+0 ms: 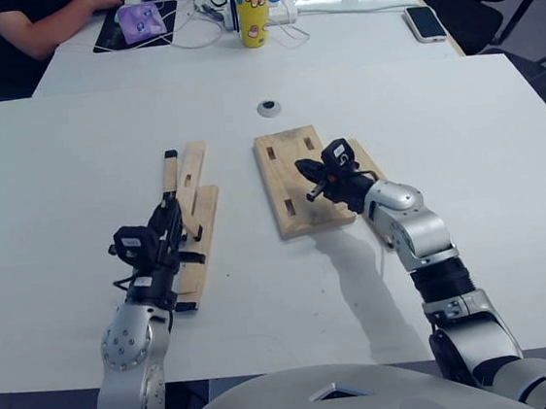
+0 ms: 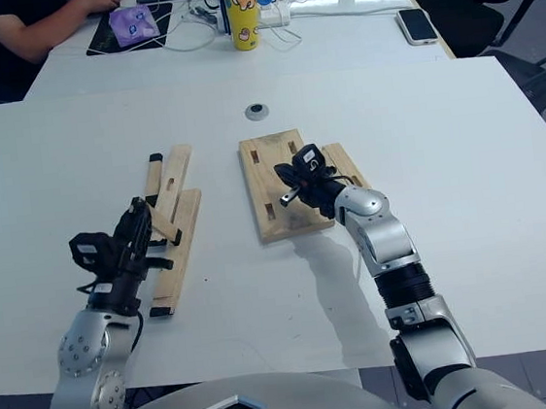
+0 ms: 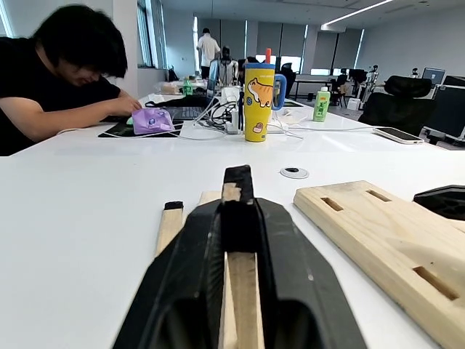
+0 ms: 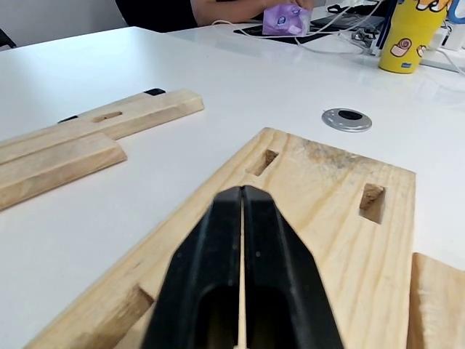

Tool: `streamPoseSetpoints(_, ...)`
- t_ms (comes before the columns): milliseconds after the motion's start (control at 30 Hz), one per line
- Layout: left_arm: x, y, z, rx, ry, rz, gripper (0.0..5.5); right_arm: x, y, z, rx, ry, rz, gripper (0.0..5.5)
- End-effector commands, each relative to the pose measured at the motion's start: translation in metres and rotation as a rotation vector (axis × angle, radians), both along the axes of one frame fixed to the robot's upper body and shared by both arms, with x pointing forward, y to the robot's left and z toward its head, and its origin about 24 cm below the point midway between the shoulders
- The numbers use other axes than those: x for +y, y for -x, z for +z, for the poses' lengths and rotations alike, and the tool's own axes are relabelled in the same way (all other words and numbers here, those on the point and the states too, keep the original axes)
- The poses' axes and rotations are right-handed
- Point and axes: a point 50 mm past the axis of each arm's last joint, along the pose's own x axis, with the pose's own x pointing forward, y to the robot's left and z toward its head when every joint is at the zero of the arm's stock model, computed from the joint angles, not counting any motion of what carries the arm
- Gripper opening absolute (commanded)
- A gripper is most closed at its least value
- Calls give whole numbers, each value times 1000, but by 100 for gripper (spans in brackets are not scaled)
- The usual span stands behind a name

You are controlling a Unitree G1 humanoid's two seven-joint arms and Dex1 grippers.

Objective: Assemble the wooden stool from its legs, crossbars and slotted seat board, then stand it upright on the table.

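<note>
Stool parts, unassembled, flat on table.

Item 1: seat board. Lies at mid-table with its slots facing up; 3 slots show. Pale softwood, judged light, rigid and fairly smooth. It lies flush on the table, so a pinch from above has nothing to bite on. Its long edges look like the best hold, once 1 side is tipped or slid clear of the table. The slot rims may chip if a tenon is forced in at an angle.

Item 2: plank. Just beside the seat board on its right, partly under the right arm. Same wood.

Item 3: stack of legs and crossbars, left of the seat board and apart from it. The pieces overlap loosely. They look stiff and light, and likely to slide over each other when 1 is pulled. A hold near mid-length should keep a piece from swinging.

Item 4: bar, slim with a black tip, at the stack's left edge.

Left gripper: low over the stack, fingers narrow, with another black-tipped piece between them.

Right gripper: just above the seat board's near half, fingers pressed together, nothing between them.

Also present: grommet beyond the seat board.
</note>
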Motion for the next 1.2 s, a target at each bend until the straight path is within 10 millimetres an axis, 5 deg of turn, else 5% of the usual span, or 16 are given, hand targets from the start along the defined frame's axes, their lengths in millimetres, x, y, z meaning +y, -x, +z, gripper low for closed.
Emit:
streamPoseSetpoints(33,7,25,-47,230,-17,33,46,4,1,3,-16,14,36,0)
streamPoseSetpoints(433,-1,-19,-10,119,-76,-52,46,8,1,2,-13,10,47,0)
streamPoseSetpoints(1200,-3,-47,-8,177,-108,-114,46,13,0,-4,-14,5,44,0)
